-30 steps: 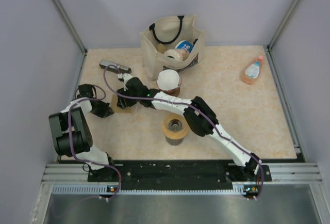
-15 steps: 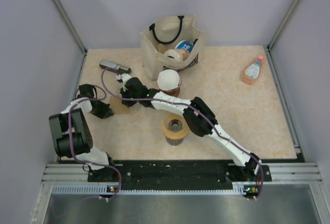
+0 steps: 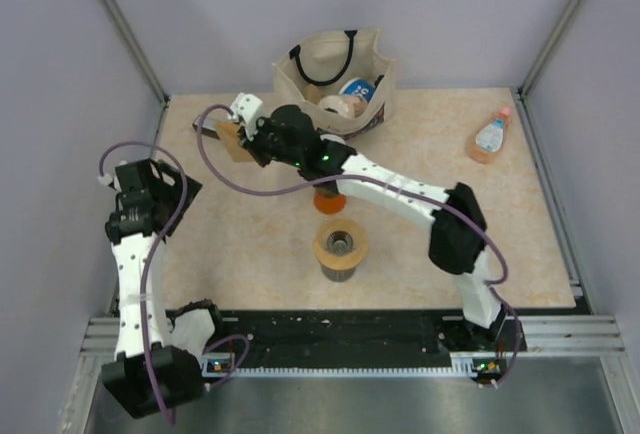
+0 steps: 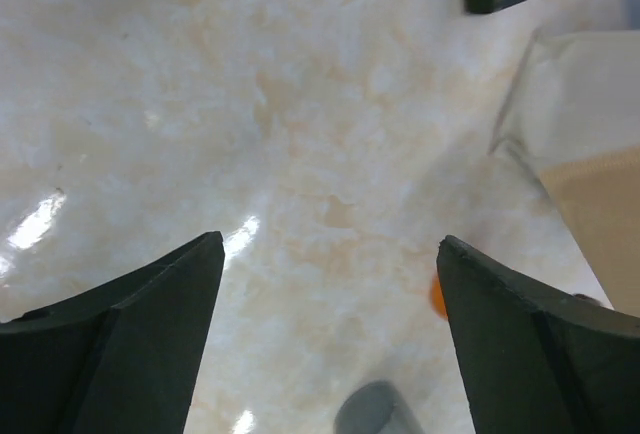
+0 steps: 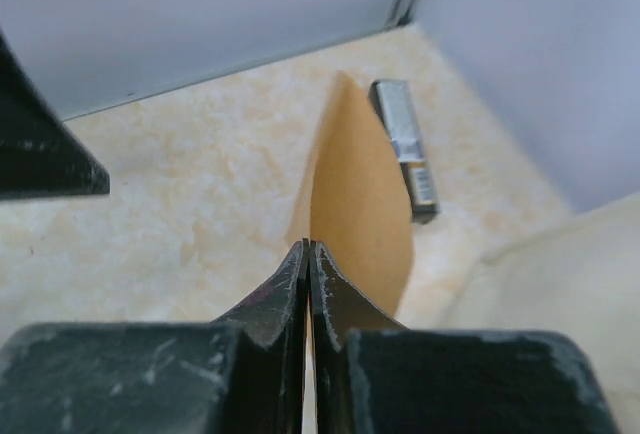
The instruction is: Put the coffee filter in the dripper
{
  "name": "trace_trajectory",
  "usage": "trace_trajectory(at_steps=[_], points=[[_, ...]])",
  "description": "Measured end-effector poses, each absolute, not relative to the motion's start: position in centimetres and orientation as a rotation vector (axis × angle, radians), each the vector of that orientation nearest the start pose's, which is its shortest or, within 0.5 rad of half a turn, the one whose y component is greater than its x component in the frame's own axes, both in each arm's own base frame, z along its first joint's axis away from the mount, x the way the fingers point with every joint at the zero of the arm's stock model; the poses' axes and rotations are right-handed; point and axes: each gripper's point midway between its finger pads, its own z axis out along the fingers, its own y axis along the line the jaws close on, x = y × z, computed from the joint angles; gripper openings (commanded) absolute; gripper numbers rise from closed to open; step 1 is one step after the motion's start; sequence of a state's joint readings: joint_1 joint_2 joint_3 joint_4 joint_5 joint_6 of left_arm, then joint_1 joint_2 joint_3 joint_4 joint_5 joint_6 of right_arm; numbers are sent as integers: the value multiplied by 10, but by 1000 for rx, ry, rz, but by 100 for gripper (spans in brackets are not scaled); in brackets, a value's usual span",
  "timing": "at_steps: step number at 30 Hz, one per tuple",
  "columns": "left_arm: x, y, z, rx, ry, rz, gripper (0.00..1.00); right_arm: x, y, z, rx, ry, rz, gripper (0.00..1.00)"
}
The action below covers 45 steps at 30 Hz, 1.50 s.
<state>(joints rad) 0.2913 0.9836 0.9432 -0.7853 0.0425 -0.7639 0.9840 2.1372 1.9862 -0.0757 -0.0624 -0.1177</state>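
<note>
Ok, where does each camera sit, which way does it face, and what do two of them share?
Top external: above and behind the bases, looking down on the table; left arm and right arm show.
Left wrist: faces down at the tabletop; the open left pincer frames it.
Right wrist: faces the back-left corner; right pincer shut on a tan sheet.
Shared: both wrist views catch the dark bar.

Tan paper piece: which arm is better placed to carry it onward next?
Right. The right hand is shut on the tan paper piece, so it can likely carry it directly. The left hand is open, empty and apart from it.
</note>
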Motion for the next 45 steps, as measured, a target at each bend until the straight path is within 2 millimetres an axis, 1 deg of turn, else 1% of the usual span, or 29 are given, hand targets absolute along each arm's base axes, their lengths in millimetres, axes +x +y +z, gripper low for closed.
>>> trace_trajectory(at_steps=[2,4,7,9,10,12,14,16,18,21,23,25,30,33,36,40,42,43,45], points=[[263,39,207,-1124,2031,-297,99,341,517,301,-1049,1441,611,0],[258,32,224,-1065,1994,-337,99,324,481,334,-1082,1352,539,0],[254,18,236,-990,1985,-416,99,305,428,377,-1080,1266,420,0],[254,9,239,-956,2000,-470,99,293,396,396,-1082,1223,352,0],[256,4,238,-937,2015,-503,99,286,380,401,-1085,1209,322,0],[261,-2,236,-920,2040,-542,99,275,355,401,-1107,1206,274,0],[267,-8,230,-909,2073,-565,99,264,333,392,-1152,1222,231,0],[272,-17,221,-893,2124,-579,99,254,318,378,-1208,1251,204,0],[276,-31,215,-850,2170,-593,99,247,309,363,-1266,1281,194,0],[283,-54,212,-772,2229,-617,99,232,298,338,-1356,1329,207,0],[290,-66,212,-735,2249,-634,99,224,293,328,-1401,1349,224,0],[296,-74,209,-712,2267,-643,99,216,289,322,-1432,1358,245,0],[302,-87,194,-688,2325,-651,99,202,286,320,-1467,1346,294,0],[302,-100,197,-646,2340,-698,99,199,287,319,-1479,1339,311,0],[304,-119,217,-552,2317,-785,99,194,289,317,-1518,1310,324,0],[305,-152,264,-335,2231,-940,99,186,292,313,-1633,1204,323,0],[301,-170,285,-205,2187,-1012,99,181,293,311,-1694,1143,316,0],[295,-184,296,-104,2162,-1050,99,179,293,310,-1730,1104,311,0],[282,-205,308,52,2132,-1093,99,176,294,308,-1771,1057,302,0]])
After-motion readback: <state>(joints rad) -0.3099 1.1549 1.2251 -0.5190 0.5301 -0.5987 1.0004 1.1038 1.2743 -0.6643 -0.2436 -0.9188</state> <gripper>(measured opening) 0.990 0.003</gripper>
